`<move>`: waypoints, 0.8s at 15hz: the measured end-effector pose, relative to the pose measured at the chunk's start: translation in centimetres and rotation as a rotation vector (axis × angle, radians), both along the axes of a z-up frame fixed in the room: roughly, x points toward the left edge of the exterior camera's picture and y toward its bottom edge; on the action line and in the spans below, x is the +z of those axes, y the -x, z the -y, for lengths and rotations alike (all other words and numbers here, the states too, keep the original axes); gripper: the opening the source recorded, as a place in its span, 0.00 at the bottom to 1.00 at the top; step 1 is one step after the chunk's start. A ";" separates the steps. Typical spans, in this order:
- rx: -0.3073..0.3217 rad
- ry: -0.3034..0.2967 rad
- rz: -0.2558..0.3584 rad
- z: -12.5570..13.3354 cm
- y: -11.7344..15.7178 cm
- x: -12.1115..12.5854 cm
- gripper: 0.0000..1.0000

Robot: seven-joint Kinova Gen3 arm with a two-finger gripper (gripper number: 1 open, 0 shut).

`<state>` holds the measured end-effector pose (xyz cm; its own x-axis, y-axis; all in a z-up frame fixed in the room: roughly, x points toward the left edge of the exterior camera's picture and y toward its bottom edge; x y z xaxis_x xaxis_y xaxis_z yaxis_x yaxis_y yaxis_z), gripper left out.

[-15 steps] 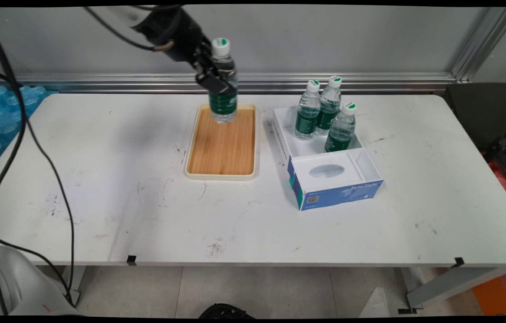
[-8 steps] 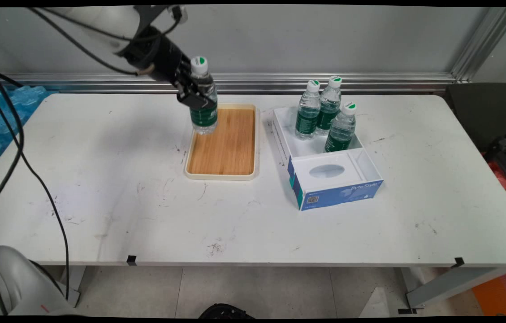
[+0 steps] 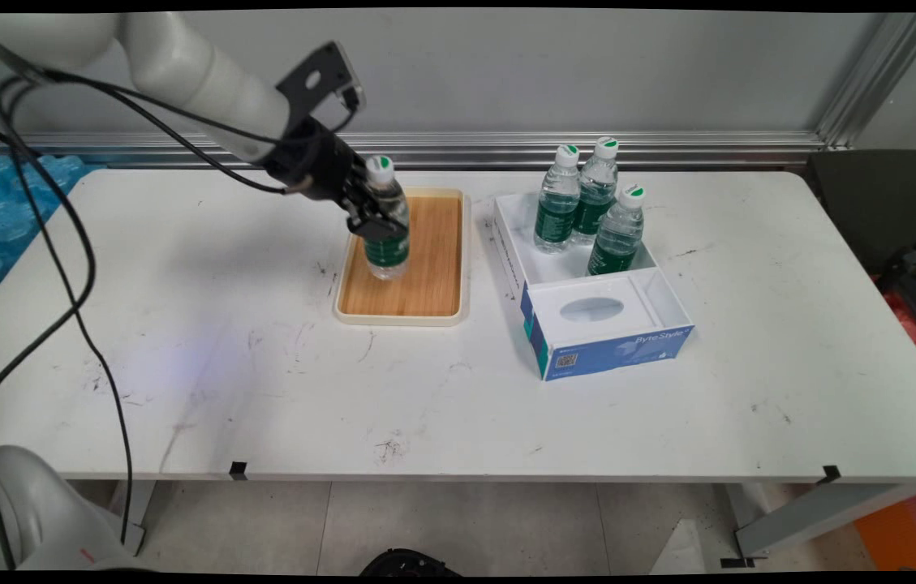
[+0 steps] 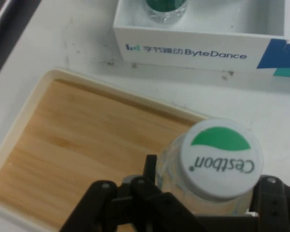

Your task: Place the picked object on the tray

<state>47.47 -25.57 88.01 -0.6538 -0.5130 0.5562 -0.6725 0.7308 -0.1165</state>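
My gripper is shut on a clear water bottle with a green label and a white cap. The bottle stands upright over the left side of the wooden tray, low, at or just above its floor; contact cannot be told. From the hand camera the white cap, lettered Cestbon, sits between my fingers, with the tray below and the white box beyond it.
To the right of the tray stands a white and blue box with three more bottles upright in its far compartment. Black cables hang at the left. A metal rail runs along the wall behind.
The gripper has carried the bottle down from high above the tray's far end, swinging left and then nearer, to low over the tray's left side.
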 end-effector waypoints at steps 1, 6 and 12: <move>-0.002 -0.003 -0.009 0.2 0.5 -0.7 0.00; -0.009 -0.009 -0.039 1.0 2.1 -3.0 0.00; -0.015 -0.010 -0.049 1.7 3.4 -5.0 0.00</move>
